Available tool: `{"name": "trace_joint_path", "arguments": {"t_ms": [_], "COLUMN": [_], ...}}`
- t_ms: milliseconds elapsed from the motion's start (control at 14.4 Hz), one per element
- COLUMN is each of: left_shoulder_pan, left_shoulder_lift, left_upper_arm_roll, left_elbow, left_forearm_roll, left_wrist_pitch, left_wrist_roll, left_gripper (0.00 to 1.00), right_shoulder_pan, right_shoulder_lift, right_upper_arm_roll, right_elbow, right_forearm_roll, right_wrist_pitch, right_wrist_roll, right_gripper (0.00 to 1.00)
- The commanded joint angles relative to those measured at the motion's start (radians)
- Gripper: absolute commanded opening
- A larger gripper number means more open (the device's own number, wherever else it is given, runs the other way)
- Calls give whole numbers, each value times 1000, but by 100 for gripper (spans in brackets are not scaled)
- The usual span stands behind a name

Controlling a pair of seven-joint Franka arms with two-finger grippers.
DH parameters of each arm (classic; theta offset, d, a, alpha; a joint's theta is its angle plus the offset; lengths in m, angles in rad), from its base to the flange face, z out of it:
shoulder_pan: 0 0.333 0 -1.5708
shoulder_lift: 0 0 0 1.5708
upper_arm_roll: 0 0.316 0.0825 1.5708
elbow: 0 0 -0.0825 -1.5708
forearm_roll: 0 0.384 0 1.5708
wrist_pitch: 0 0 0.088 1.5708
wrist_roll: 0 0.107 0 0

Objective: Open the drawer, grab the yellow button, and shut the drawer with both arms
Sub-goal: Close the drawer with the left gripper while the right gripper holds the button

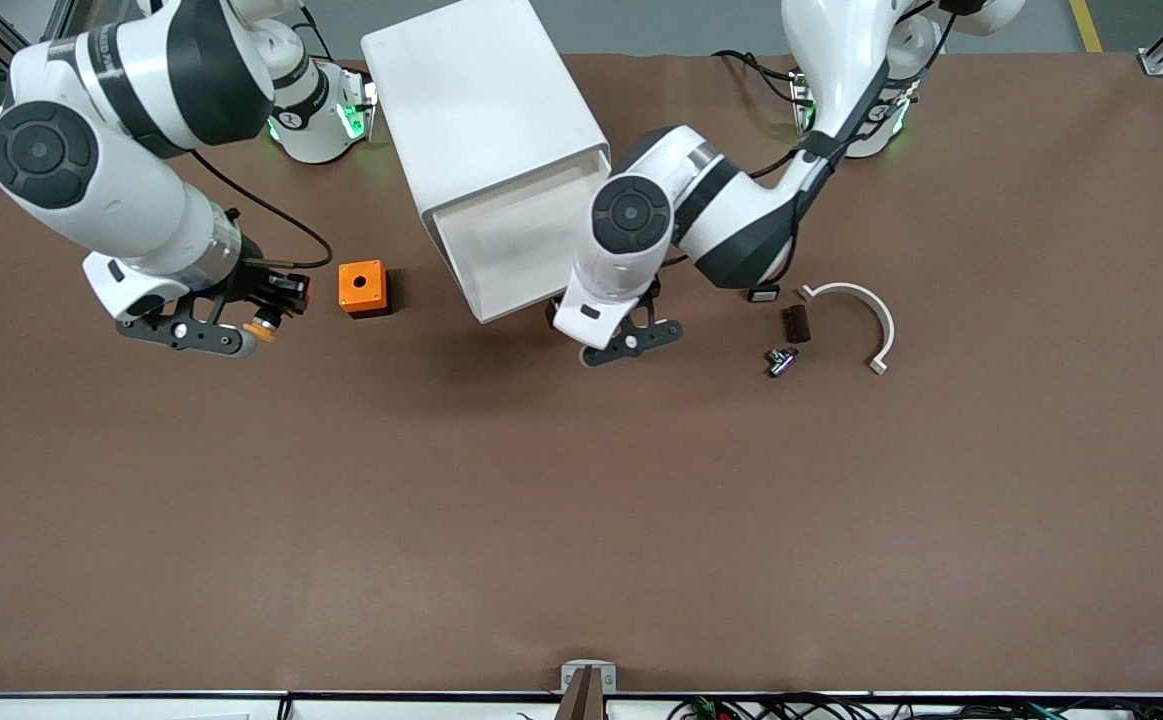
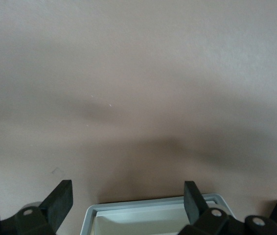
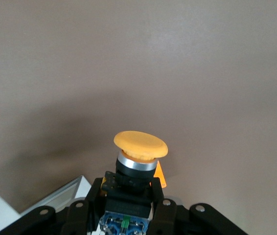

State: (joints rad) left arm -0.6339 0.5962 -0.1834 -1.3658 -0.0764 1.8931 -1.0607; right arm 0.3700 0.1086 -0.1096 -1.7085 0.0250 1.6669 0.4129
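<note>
The right gripper (image 1: 259, 330), fingers clamped on the small orange-capped, black-bodied push button (image 3: 139, 155), hangs over the brown table (image 1: 581, 520), while the left gripper (image 1: 631, 340), fingers apart at the open shallow white top drawer (image 1: 516, 240), risks skewing the drawer with an off-centre push.

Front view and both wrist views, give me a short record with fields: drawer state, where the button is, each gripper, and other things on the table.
drawer: top one pulled out of the cabinet
button: held in the right gripper, above the table
left gripper: open, at the drawer's front edge
other things: orange box beside the cabinet, white curved piece and small parts toward the left arm's end
</note>
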Motion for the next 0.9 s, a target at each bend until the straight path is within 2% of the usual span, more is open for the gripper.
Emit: {"name": "trace_joint_path", "arguments": {"t_ms": [0, 208, 486, 695, 834], "left_shoulder_pan": [-18, -41, -67, -75, -84], "left_shoulder_lift": [1, 5, 10, 11, 10], "left_upper_arm_roll": [1, 1, -4, -4, -5], "left_elbow": [4, 2, -1, -1, -1], "left_forearm_roll": [21, 14, 9, 7, 7], "left_wrist_pitch": [9, 9, 6, 6, 6], "left_wrist_roll": [2, 2, -4, -2, -1], "left_gripper": [100, 100, 100, 100, 100], "right_shoulder_pan": [-60, -127, -279, -406, -477], "right_shoulder_lift": [-41, -52, -67, -47, 2], "right_upper_arm_roll": [18, 18, 18, 18, 18], "right_elbow": [-77, -166, -338, -433, -465], "right_forearm_roll": [-34, -63, -63, -63, -63], "right_wrist_pitch": [57, 169, 382, 541, 640], "right_wrist_roll": [-86, -193, -411, -560, -655], "right_gripper": [0, 0, 0, 0, 0]}}
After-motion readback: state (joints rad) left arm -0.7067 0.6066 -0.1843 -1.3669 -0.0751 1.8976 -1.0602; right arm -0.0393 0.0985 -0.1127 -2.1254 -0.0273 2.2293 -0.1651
